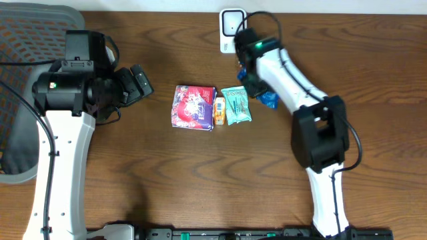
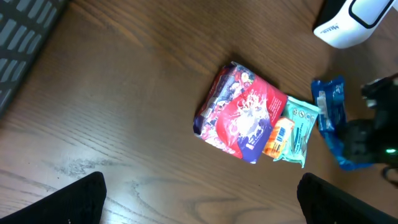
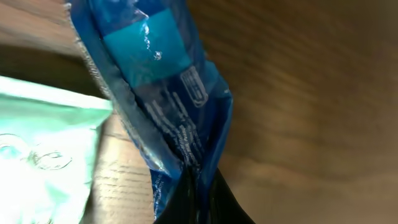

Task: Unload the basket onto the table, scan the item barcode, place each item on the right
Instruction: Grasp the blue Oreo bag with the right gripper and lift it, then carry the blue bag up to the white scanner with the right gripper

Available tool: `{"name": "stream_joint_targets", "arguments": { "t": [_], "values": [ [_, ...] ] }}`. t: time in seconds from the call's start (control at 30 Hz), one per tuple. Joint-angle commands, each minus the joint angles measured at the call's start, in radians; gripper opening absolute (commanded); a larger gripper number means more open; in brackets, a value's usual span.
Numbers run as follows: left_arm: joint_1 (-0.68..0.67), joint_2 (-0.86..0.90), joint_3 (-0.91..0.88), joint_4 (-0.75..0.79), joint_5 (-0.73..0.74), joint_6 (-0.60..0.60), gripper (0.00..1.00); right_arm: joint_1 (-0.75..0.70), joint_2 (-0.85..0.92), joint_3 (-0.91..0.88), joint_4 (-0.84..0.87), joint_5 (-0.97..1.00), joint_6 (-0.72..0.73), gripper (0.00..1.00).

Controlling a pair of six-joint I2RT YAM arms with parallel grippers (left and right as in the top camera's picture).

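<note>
On the brown wooden table, touching in a row from left to right, lie a purple-red plastic snack bag, a small orange carton and a mint-green soft packet. Just right of them, a blue foil packet sits in the right pincer. A white plastic scanner stands behind, at the far edge.

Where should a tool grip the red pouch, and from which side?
Probably the left edge of the red pouch, approached from the left: it lies flat, its right edge touches the orange packet, and its left side faces bare table.
</note>
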State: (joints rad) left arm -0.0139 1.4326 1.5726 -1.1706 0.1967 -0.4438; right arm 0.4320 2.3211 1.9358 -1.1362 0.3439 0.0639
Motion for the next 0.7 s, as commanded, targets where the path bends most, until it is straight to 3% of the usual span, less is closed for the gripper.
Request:
{"name": "stream_joint_targets", "arguments": {
  "t": [0.0,0.2,0.4,0.6,0.67],
  "values": [
    [0.004,-0.002,0.007,-0.003,-0.006,0.01,0.98,0.058,-0.011,-0.074,0.003,0.334,0.261,0.01],
    [0.004,-0.002,0.007,-0.003,-0.006,0.01,0.98,0.172,-0.011,-0.144,-0.054,0.529,0.453,0.01],
    [0.004,-0.002,0.007,-0.003,-0.006,0.01,0.98,0.274,-0.018,-0.103,-0.111,0.725,0.463,0.01],
    [0.004,-0.002,0.007,-0.003,-0.006,0.01,0.98,0.27,-0.011,-0.145,-0.035,0.696,0.484,0.01],
    [0.004,-0.002,0.007,-0.003,-0.006,0.01,0.98,0.261,-0.011,-0.186,0.019,0.607,0.488,0.01]
  ]
}}
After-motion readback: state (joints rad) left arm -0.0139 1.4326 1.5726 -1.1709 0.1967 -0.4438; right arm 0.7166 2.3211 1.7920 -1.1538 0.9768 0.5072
